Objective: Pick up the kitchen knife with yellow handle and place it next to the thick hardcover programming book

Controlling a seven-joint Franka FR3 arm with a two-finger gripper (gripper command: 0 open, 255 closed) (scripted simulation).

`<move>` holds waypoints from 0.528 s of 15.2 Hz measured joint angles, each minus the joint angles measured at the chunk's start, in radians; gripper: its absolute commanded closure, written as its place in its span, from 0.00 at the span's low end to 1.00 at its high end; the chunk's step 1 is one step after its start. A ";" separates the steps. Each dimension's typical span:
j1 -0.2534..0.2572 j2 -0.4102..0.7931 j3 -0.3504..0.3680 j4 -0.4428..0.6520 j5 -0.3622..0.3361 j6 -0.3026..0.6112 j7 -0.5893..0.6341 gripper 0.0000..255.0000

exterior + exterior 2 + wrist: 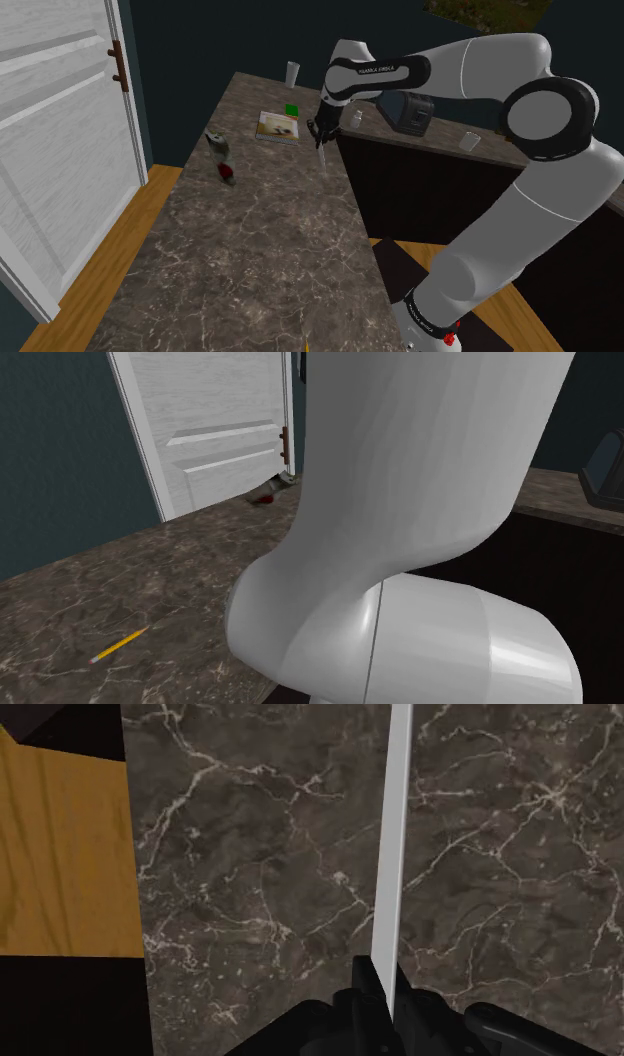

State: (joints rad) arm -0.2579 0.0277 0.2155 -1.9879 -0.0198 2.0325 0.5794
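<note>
One relation decides the drop: knife (395, 854) vs book (278, 125). Jaws are clamped on the knife, with its pale blade running roughly level across the finger axis. The knife hangs just off the book's arm-side edge, not touching it. Likely next: lower and lay it flat beside the book.

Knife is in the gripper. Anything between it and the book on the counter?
Nothing visible does. The black two-finger gripper clasps the white-bladed knife just to the shoulder view's right of the pale-covered book; the strip of dark marbled counter between them is bare.
</note>
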 measured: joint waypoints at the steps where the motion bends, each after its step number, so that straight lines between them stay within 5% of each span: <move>1: -0.008 0.028 -0.008 0.039 -0.006 -0.013 -0.014 1.00; 8: -0.035 0.142 -0.035 0.140 -0.026 -0.001 -0.061 1.00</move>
State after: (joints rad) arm -0.2928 0.1692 0.1803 -1.8480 -0.0460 2.0315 0.5180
